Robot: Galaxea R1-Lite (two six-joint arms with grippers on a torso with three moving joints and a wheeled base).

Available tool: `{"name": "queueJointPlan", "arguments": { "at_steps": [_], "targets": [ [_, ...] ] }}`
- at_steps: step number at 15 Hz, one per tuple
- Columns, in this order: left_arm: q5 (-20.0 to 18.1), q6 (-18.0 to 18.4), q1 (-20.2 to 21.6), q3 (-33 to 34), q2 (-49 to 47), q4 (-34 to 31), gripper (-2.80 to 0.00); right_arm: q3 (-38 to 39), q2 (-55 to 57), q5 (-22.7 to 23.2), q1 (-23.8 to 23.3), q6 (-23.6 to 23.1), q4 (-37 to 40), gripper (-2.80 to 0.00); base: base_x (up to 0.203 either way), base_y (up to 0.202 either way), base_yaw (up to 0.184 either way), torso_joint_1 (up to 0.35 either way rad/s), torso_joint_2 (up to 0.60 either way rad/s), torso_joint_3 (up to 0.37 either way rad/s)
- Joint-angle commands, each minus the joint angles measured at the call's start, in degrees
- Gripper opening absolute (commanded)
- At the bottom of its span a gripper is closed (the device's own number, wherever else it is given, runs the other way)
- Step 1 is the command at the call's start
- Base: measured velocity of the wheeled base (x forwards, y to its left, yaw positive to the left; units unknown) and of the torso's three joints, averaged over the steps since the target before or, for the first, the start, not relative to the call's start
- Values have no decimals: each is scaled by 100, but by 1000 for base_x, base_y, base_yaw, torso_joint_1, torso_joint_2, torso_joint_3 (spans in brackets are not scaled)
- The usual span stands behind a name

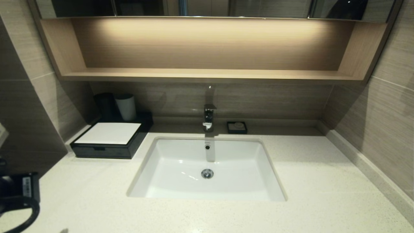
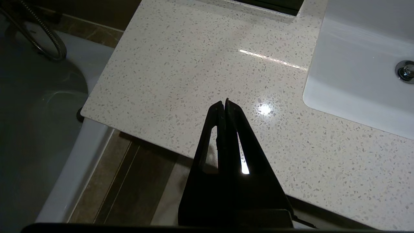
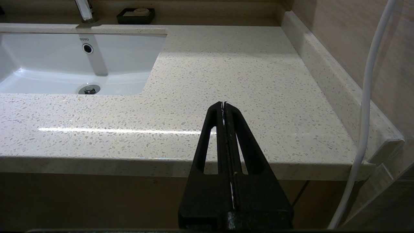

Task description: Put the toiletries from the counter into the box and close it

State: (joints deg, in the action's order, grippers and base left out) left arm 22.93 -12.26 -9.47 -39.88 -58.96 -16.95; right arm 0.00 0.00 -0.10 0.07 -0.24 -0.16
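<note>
The low black box [image 1: 106,149] with a white panel on top stands at the back left of the speckled counter [image 1: 323,181], its front drawer pushed in. No wrapped sticks or sachet show in any view. My left gripper [image 2: 225,103] is shut and empty above the counter's front left corner; only part of that arm shows at the left edge of the head view. My right gripper [image 3: 223,105] is shut and empty above the counter's front edge, to the right of the sink [image 3: 123,55].
The white sink basin [image 1: 161,181] is set in the counter's middle, with a chrome faucet [image 1: 209,118] behind it. A small black soap dish [image 1: 236,127] sits right of the faucet. A grey cup [image 1: 126,107] and a dark cup stand behind the box. A wooden shelf [image 1: 207,75] hangs above.
</note>
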Motion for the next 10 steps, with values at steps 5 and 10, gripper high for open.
{"name": "queueJointPlan", "arguments": {
  "at_steps": [5,10],
  "targets": [
    [80,-103,23,813,1718,-19,-280,0,-9,1,1,-3,-2,-280,0,0,0,0,0,0],
    [77,-170,102,1348,2592,-63,-280,9,-9,1,1,-11,-2,-280,0,0,0,0,0,0]
  ]
}}
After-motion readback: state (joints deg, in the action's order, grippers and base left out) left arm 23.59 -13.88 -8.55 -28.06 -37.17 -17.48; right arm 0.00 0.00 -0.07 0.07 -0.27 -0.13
